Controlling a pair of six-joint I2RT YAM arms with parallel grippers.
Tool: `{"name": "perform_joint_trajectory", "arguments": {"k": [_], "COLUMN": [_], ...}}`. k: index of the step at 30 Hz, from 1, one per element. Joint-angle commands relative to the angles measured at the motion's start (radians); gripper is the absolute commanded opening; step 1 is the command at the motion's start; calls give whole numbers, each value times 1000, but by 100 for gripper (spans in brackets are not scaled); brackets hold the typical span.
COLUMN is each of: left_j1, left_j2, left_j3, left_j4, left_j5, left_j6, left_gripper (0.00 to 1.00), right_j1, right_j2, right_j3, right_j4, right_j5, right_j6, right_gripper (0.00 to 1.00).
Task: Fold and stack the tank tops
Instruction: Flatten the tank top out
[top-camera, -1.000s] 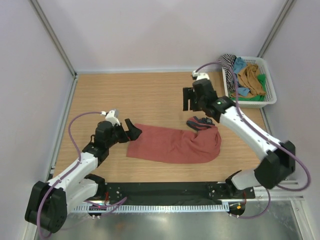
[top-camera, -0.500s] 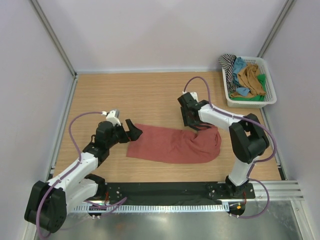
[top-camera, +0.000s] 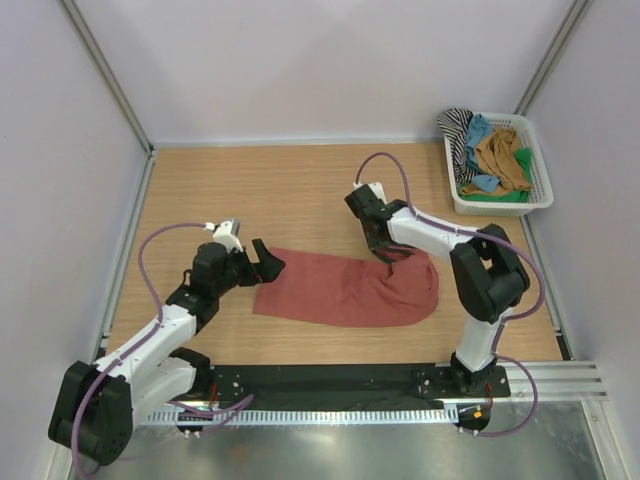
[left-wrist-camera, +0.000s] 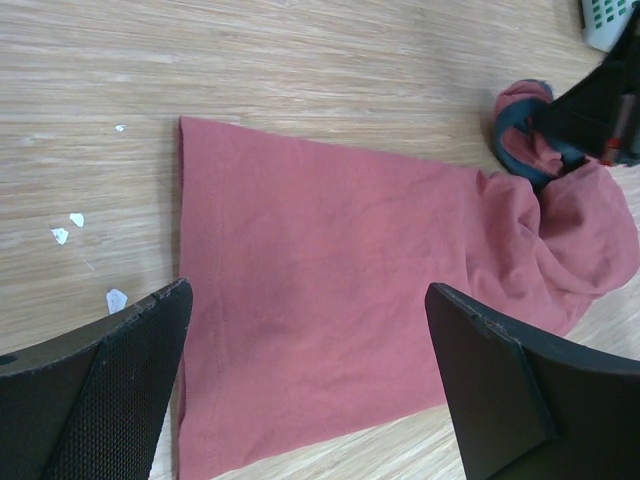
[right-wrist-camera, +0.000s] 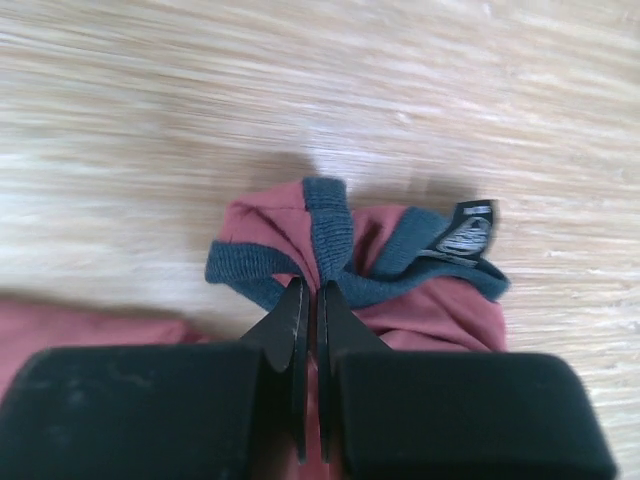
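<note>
Left gripper (top-camera: 265, 258) jaws wide, holding nothing, just off the hem of the rust-red tank top (top-camera: 345, 290), which is spread flat mid-table (top-camera: 250, 190). Right gripper (right-wrist-camera: 309, 300) pinched tight on its bunched navy-trimmed end. Far right corner: white basket (top-camera: 495, 208) heaped with other tank tops (top-camera: 500, 155).

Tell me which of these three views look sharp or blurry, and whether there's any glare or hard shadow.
Top external view: sharp, evenly lit, soft shadows on the table, no glare. Right wrist view: rust-red tank top in focus, wood beyond it blurred, right gripper dark. Left wrist view: cloth sharp, left gripper dark, far corner soft.
</note>
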Motion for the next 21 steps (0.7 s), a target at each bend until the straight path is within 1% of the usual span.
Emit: {"name": "perform_joint_trajectory", "arguments": {"k": [1,2,3,5,6,7,9,10,14,17,21], "left_j1": [-6,-7,-7,-18,-25,-33,-53,-59,-94,-121,-128], "left_j2": [-2,-2,-2,-5,-9,-12,-39,-53,-151,-199,-251], "left_j3": [38,38,38,39,42,49,47,47,64,102,122], "left_j4": [23,23,22,17,11,4,2,2,-9,-50,-62], "left_j5": [-22,-22,-22,-26,-31,-46,-55,-60,-54,-74,-83], "left_j6": [17,18,18,23,26,29,33,32,7,0,-23], "left_gripper": [100,99,99,100,100,100,100,99,99,100,100], "right_j1": [38,51,58,82,90,99,110,111,111,110,110], "right_j2": [-173,-201,-268,-331,-362,-426,-488,-553,-682,-724,-723], "right_j3": [40,41,41,53,61,69,96,109,204,279,320], "right_j4": [59,67,86,94,94,99,106,110,102,71,19], "right_j5": [-29,-74,-96,-121,-151,-170,-232,-245,-242,-204,-196], "right_j6": [-24,-32,-41,-61,-69,-73,-78,-75,-44,-33,-36], "right_gripper": [1,1,1,1,1,1,1,1,1,1,1]}}
